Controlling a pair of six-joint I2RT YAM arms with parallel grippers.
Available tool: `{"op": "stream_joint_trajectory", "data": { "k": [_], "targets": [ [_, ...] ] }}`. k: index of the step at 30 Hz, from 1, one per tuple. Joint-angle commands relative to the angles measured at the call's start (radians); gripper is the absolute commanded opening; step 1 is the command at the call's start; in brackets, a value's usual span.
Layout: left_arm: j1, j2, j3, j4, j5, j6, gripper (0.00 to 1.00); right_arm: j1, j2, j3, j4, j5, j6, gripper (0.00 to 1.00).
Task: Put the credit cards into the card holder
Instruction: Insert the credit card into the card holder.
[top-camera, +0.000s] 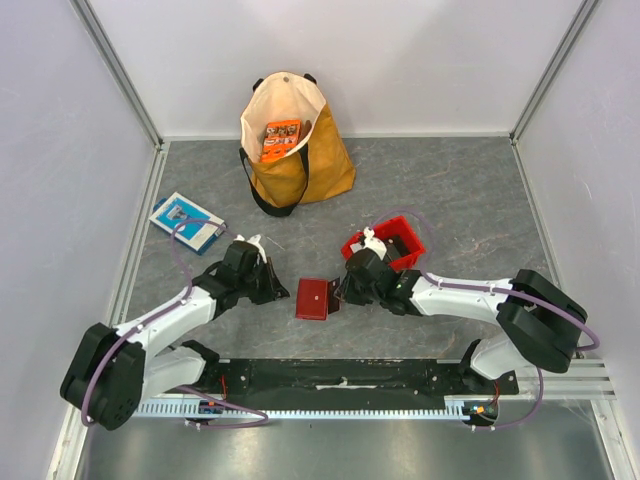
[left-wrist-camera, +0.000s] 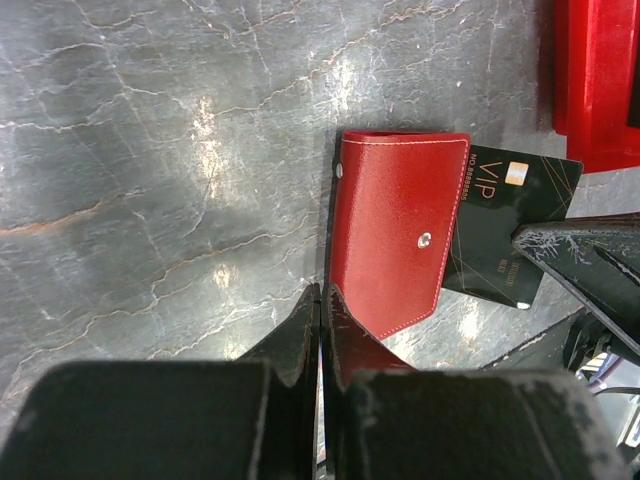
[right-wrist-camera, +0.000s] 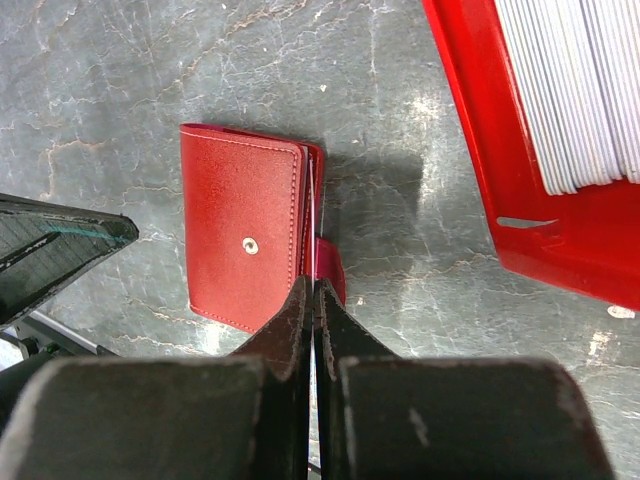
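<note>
The card holder (top-camera: 312, 298) is a small red wallet with a snap stud, lying flat between my two grippers. A dark credit card (left-wrist-camera: 508, 228) marked VIP pokes out from its right side, its left part hidden by the wallet (left-wrist-camera: 400, 230). My right gripper (right-wrist-camera: 312, 286) is shut on this card, which shows only as a thin pale edge (right-wrist-camera: 312, 225) running to the wallet's (right-wrist-camera: 240, 240) right side. My left gripper (left-wrist-camera: 322, 292) is shut at the wallet's left edge, and nothing shows between its tips. From above, the left gripper (top-camera: 283, 290) and right gripper (top-camera: 340, 290) flank the wallet.
A red plastic bin (top-camera: 388, 243) behind the right gripper holds a row of thin whitish cards (right-wrist-camera: 575, 90). A yellow tote bag (top-camera: 300, 165) with an orange packet (top-camera: 282, 139) stands at the back. A blue-and-white flat box (top-camera: 187, 221) lies at the left.
</note>
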Motion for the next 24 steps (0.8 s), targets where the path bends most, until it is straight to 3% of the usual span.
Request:
{"op": "stream_joint_trajectory", "data": {
  "k": [1,15,24],
  "targets": [
    [0.003,0.048,0.005,0.079,0.047,0.007,0.02,0.005,-0.02,-0.021,0.061,0.03,0.023,0.0],
    [-0.024,0.205,-0.007,0.173,0.127,0.009,0.02,0.005,-0.012,0.002,0.156,-0.074,0.005,0.0],
    [-0.038,0.216,-0.004,0.208,0.158,0.001,0.02,0.037,0.04,0.07,0.219,-0.157,-0.05,0.0]
  ]
}}
